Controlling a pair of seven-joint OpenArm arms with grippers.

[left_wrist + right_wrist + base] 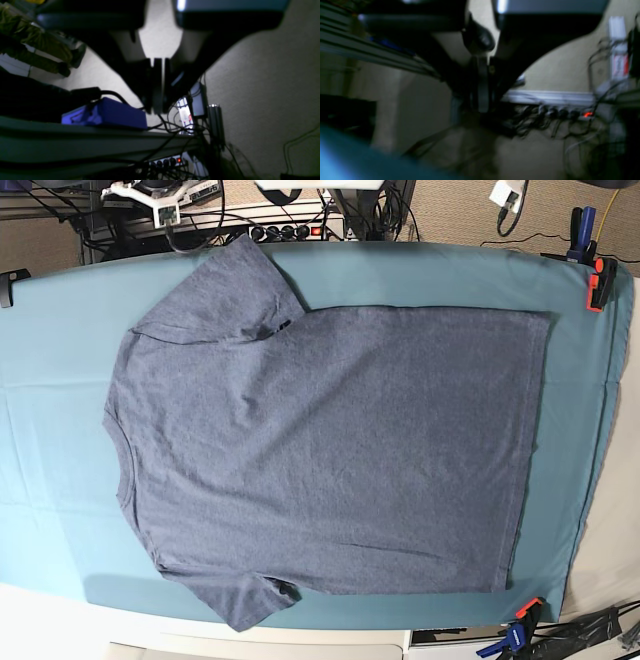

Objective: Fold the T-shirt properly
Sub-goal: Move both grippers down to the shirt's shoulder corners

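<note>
T-shirt (330,450): it is laid flat and fully spread on the teal table cloth (50,380), plain side up; no lettering is seen. No fold is made yet, so the task is judged to be at its very start.

Long axis of the shirt: it runs across the base view, with the neck at that view's left and the hem at its right. One sleeve points to the far edge of the table, the other to the near edge.

Left pincer (157,110): its jaws are pressed together and nothing is held between them. Behind it only floor, cables and a blue box (107,115) are seen; no cloth is close to the tips.

Right pincer (481,107): its jaws are also pressed together and empty. A power strip (560,113) is seen behind it, and a blurred teal patch, probably the table cloth, lies below it in the picture's corner.

Direction from pincer to shirt: the shirt is seen in neither wrist view, and only parts of the arms are seen at the top edge of the base view, so both pincers are judged to be well apart from it, off the table.

Nearer arm: it cannot be told exactly. By the sides of the rig, the neck end is judged to be for the right arm and the hem end for the left arm.

Coming move: both pincers must first be spread and brought over the cloth.
</note>
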